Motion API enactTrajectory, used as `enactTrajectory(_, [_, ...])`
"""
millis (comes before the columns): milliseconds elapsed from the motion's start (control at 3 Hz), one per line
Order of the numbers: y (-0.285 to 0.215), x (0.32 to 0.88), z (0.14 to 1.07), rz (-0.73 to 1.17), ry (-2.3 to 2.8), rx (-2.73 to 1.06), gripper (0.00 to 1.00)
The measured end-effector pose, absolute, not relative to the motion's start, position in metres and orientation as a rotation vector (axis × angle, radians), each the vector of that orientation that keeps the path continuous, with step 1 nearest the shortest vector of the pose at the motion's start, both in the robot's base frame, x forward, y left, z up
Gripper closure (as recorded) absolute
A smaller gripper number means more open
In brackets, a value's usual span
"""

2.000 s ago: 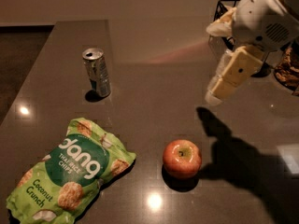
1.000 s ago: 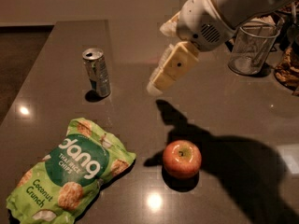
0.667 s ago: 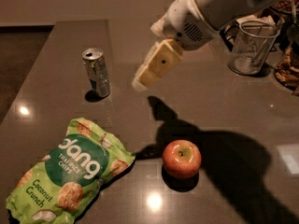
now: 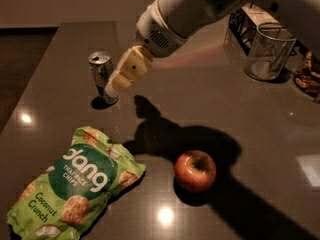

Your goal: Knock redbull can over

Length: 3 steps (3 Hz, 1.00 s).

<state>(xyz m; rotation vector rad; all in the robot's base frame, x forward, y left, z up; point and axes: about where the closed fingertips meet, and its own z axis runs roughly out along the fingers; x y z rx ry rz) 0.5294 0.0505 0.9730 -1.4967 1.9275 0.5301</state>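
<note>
The redbull can (image 4: pixel 102 75), a slim silver can with blue-grey panels and a shiny top, stands upright on the dark table (image 4: pixel 200 99) at the left back. My gripper (image 4: pixel 116 85) comes in from the upper right on a white arm. Its cream-coloured fingers (image 4: pixel 129 71) slant down to the left, and the tips are well above the table, though they overlap the can's lower half in the view. I cannot tell whether they touch the can.
A green bag of Dang chips (image 4: pixel 75 181) lies at the front left. A red apple (image 4: pixel 195 170) sits at the front middle. A clear glass cup (image 4: pixel 267 51) stands at the back right, next to a dark rack (image 4: pixel 240 19).
My arm has swept from the right side of the table to the left and down, bringing the gripper closer to the can. The can, apple and bag have not moved.
</note>
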Motion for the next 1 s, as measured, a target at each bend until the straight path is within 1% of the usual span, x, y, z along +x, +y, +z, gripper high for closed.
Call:
enactTrajectory(333, [0.079,0.549,0.956,0.503,1.981,-1.508,0.00])
enactTrajectory(1000, [0.122,0.585,0.935,0.492,2.057,-1.503,0.00])
